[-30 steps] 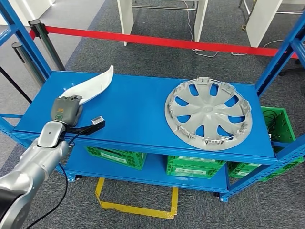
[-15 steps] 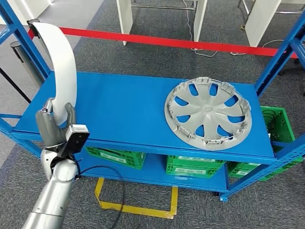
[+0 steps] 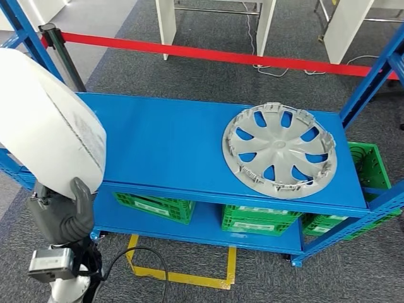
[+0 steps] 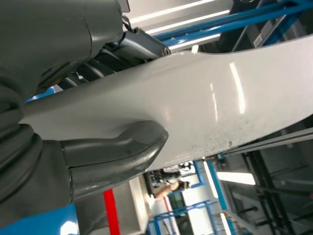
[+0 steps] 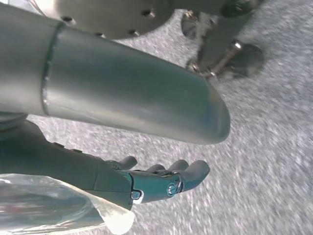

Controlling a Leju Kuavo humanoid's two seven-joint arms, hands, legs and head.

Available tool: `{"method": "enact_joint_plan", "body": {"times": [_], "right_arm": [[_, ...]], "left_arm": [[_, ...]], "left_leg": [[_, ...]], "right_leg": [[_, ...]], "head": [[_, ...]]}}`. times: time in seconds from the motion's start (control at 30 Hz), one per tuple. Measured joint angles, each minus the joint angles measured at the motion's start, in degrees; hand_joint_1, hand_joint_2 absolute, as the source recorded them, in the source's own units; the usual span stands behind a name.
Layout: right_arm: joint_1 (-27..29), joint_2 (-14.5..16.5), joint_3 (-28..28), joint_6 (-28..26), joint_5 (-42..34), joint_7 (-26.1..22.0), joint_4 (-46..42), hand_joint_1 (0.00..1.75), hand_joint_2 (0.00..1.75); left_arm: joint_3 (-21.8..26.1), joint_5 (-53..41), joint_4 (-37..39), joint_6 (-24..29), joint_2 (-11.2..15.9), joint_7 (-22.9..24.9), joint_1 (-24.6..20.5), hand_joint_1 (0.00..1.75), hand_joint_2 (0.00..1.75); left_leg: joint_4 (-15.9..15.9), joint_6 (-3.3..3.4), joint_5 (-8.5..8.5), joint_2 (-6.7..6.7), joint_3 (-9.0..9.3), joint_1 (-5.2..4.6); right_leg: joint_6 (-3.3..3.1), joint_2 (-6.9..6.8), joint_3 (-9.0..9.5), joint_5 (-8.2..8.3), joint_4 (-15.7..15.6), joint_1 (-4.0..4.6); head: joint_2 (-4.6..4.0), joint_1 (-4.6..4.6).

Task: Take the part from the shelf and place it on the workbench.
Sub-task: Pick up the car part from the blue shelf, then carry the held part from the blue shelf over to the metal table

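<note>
1. The white curved part [image 3: 47,136] is being held by the left hand [image 3: 62,211], clamped between the thick grey thumb [image 4: 114,156] and the darker fingers [image 4: 140,44] on its other face.
2. The part is being kept in the air, off the blue shelf [image 3: 166,148], above and in front of the shelf's left front corner and close to the head camera.
3. A grey wheel cover [image 3: 279,149] is being left flat on the shelf's top board, toward its right end, well apart from the held part.
4. Green crates [image 3: 154,207] are being stored on the lower board of the shelf, and another one [image 3: 369,165] is seen beyond its right end.
5. A red barrier tape [image 3: 228,55] is being stretched across the grey carpet behind the shelf.
6. The right hand [image 5: 155,178] is being carried over grey carpet, with its fingers spread apart and nothing held in them.
</note>
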Motion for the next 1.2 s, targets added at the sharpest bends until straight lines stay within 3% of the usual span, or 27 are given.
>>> {"method": "enact_joint_plan", "body": {"times": [0.03, 0.1, 0.13, 0.17, 0.2, 0.23, 0.3, 0.37, 0.43, 0.5, 0.57, 0.63, 0.67, 0.7, 0.73, 0.8, 0.87, 0.97, 1.0, 1.03, 1.13, 1.17, 1.2], "right_arm": [[-0.1, -0.3, -0.3, 0.0, -0.2, -0.3, -0.1, 0.00, 0.00], [-0.1, -0.7, -0.9, 0.0, -0.3, -0.6, -0.2, 0.00, 0.00], [0.0, -0.9, -1.1, 0.0, -0.4, -0.6, -0.2, 0.00, 0.00], [0.0, -1.0, -1.3, 0.0, -0.4, -0.7, -0.2, 0.00, 0.00], [0.1, -1.1, -1.5, 0.0, -0.4, -0.7, -0.2, 0.00, 0.00], [0.1, -1.2, -1.6, 0.0, -0.4, -0.7, -0.3, 0.00, 0.00], [-0.1, -1.4, -1.7, -0.2, -0.4, -0.9, -0.3, 0.00, 0.00], [-0.1, -1.4, -1.8, -0.8, -0.1, -1.1, -0.3, 0.00, 0.00], [0.0, -1.4, -1.8, -2.2, 0.4, -1.6, -0.4, 0.00, 0.00], [0.0, -1.5, -2.0, -4.5, 0.9, -2.6, -0.5, 0.00, 0.00], [0.0, -1.7, -2.4, -6.9, 1.1, -4.2, -0.8, 0.00, 0.00], [0.0, -1.8, -2.9, -8.1, 1.2, -5.5, -1.2, 0.00, 0.00], [0.0, -1.9, -3.1, -8.3, 1.2, -5.9, -1.2, 0.00, 0.00], [0.0, -2.0, -3.2, -8.4, 1.2, -6.1, -1.3, 0.00, 0.00], [0.0, -2.0, -3.4, -8.4, 1.3, -6.3, -1.4, 0.00, 0.00], [0.0, -2.0, -3.6, -8.5, 1.3, -6.4, -1.4, 0.00, 0.00], [0.0, -2.0, -3.7, -8.5, 1.3, -6.5, -1.5, 0.00, 0.00], [0.0, -2.0, -4.0, -7.9, 1.0, -6.5, -1.5, 0.00, 0.00], [0.0, -2.0, -4.2, -7.1, 0.8, -6.4, -1.5, 0.00, 0.00], [0.1, -2.0, -4.4, -6.2, 0.5, -6.4, -1.5, 0.00, 0.00], [0.1, -2.0, -5.1, -3.9, -0.2, -6.6, -1.5, 0.00, 0.00], [0.1, -2.0, -5.4, -3.3, -0.4, -6.7, -1.5, 0.00, 0.00], [0.1, -2.0, -5.6, -2.7, -0.7, -6.8, -1.5, 0.00, 0.00]], "left_arm": [[-0.4, 0.3, -0.4, -0.3, 0.0, 0.0, 0.4, 1.75, 1.75], [-0.8, 0.6, -0.8, -0.6, 0.0, -0.1, 1.2, 1.75, 1.75], [-1.0, 0.7, -0.9, -0.6, 0.0, -0.1, 1.6, 1.75, 1.75], [-1.1, 0.8, -1.0, -0.7, 0.0, -0.1, 1.8, 1.75, 1.75], [-1.1, 0.8, -1.1, -0.7, 0.0, -0.1, 2.0, 1.75, 1.75], [-1.2, 0.9, -1.1, -0.7, 0.0, -0.1, 2.1, 1.75, 1.75], [-1.3, 1.1, -1.3, -0.9, 0.0, -0.1, 2.3, 1.75, 1.75], [-1.4, 1.3, -1.5, -1.6, 0.0, -0.2, 2.4, 1.75, 1.75], [-1.4, 1.5, -1.7, -2.7, 0.0, -0.3, 2.7, 1.75, 1.75], [-1.4, 1.5, -1.8, -3.7, 0.0, -0.5, 3.2, 1.75, 1.75], [-1.4, 1.5, -2.1, -4.8, 0.0, -0.7, 3.7, 1.75, 1.75], [-1.4, 1.6, -2.2, -5.5, 0.1, -0.7, 4.0, 1.75, 1.75], [-1.4, 1.6, -2.2, -5.8, 0.1, -0.7, 4.2, 1.75, 1.75], [-1.4, 1.6, -2.2, -5.9, 0.2, -0.7, 4.3, 1.75, 1.75], [-1.4, 1.6, -2.2, -6.0, 0.2, -0.7, 4.4, 1.75, 1.75], [-1.4, 1.7, -2.3, -6.1, 0.2, -0.7, 4.4, 1.75, 1.75], [-1.4, 1.7, -2.4, -6.2, 0.3, -0.7, 4.4, 1.75, 1.75], [-1.5, 1.7, -2.5, -6.8, 0.3, -0.7, 4.4, 1.75, 1.75], [-1.5, 1.7, -2.5, -7.1, 0.3, -0.6, 4.3, 1.75, 1.75], [-1.5, 1.6, -2.5, -7.4, 0.3, -0.5, 4.2, 1.75, 1.75], [-1.6, 1.3, -2.5, -8.1, 0.2, -0.3, 4.0, 1.75, 1.75], [-1.6, 1.1, -2.5, -8.3, 0.2, -0.3, 4.0, 1.75, 1.75], [-1.6, 0.9, -2.4, -8.5, 0.2, -0.2, 4.0, 1.75, 1.75]], "left_leg": [[-0.4, 0.26, 0.33, 0.08, -0.04, 0.17], [-0.4, 0.48, 0.62, 0.15, -0.35, 0.19], [-0.4, 0.47, 0.70, 0.17, -0.52, 0.18], [-0.3, 0.44, 0.78, 0.18, -0.66, 0.17], [-0.2, 0.39, 0.83, 0.18, -0.77, 0.20], [0.0, 0.31, 0.85, 0.17, -0.83, 0.24], [0.5, -0.04, 0.77, 0.14, -1.10, 0.25], [1.0, -0.75, 0.93, 0.07, -1.55, 0.14], [1.3, -1.48, 1.33, 0.00, -1.96, 0.07], [2.3, -2.21, 0.21, -0.19, -2.59, 0.16], [6.9, -2.91, -3.82, -0.38, -4.29, 0.46], [14.0, -3.36, -8.01, -0.41, -6.40, 0.82], [16.2, -3.49, -8.68, -0.41, -6.74, 0.96], [16.7, -3.54, -8.21, -0.41, -6.28, 1.08], [14.8, -3.52, -6.67, -0.41, -4.72, 1.17], [7.0, -3.29, -3.55, -0.47, 0.26, 1.25], [0.7, -2.96, -2.72, -0.59, 3.67, 1.07], [-0.8, -1.99, -2.02, -0.55, 3.29, 0.75], [-1.0, -1.49, -1.41, -0.45, 2.77, 0.76], [-1.2, -0.98, -0.72, -0.33, 2.12, 0.81], [-1.2, -0.13, 1.23, -0.13, -0.32, 0.54], [-1.1, -0.06, 1.85, -0.08, -1.20, 0.37], [-1.0, -0.02, 2.46, -0.03, -2.08, 0.22]], "right_leg": [[0.07, 0.00, -0.90, -1.59, 2.1, 0.04], [0.18, 0.01, -3.81, -5.49, 9.2, 0.04], [0.27, 0.00, -5.15, -6.71, 12.6, 0.02], [0.34, -0.01, -5.79, -6.88, 14.4, 0.00], [0.39, -0.03, -5.37, -5.83, 14.0, -0.03], [0.41, -0.05, -3.88, -3.86, 11.2, -0.08], [0.35, -0.08, 0.26, -0.60, 3.5, -0.08], [0.17, 0.00, 2.32, 0.11, -0.4, 0.08], [-0.23, 0.13, 2.15, 0.17, -0.6, 0.12], [-1.18, 0.06, 1.59, 0.60, -0.8, -0.07], [-2.22, -0.09, 0.75, 1.31, -0.9, -0.14], [-2.61, -0.24, -0.32, 2.00, -0.8, 0.00], [-2.63, -0.31, -0.84, 2.36, -0.7, 0.06], [-2.60, -0.36, -1.37, 2.70, -0.6, 0.09], [-2.53, -0.38, -1.83, 3.03, -0.5, 0.11], [-2.22, -0.34, -2.52, 3.66, -0.4, 0.15], [-1.63, -0.27, -2.99, 4.45, -0.4, 0.22], [-0.48, -0.26, -3.63, 5.67, -0.7, 0.00], [-0.18, -0.25, -4.10, 5.06, -0.4, -0.08], [0.02, -0.20, -4.77, 3.40, 0.9, -0.09], [0.16, -0.14, -7.52, -4.49, 10.5, -0.04], [0.16, -0.15, -7.93, -5.55, 13.6, -0.03], [0.10, -0.15, -7.61, -5.18, 15.2, 0.01]], "head": [[0.00, 0.13], [0.00, 0.32], [0.00, 0.36], [0.00, 0.35], [0.00, 0.38], [0.00, 0.37], [0.00, 0.39], [0.00, 0.39], [0.00, 0.39], [0.00, 0.33], [0.00, 0.14], [0.00, 0.01], [0.00, 0.02], [0.00, 0.02], [0.00, 0.01], [0.00, 0.01], [0.00, 0.05], [0.00, 0.07], [0.00, 0.09], [0.00, 0.17], [0.00, 0.48], [0.00, 0.48], [0.00, 0.47]]}}
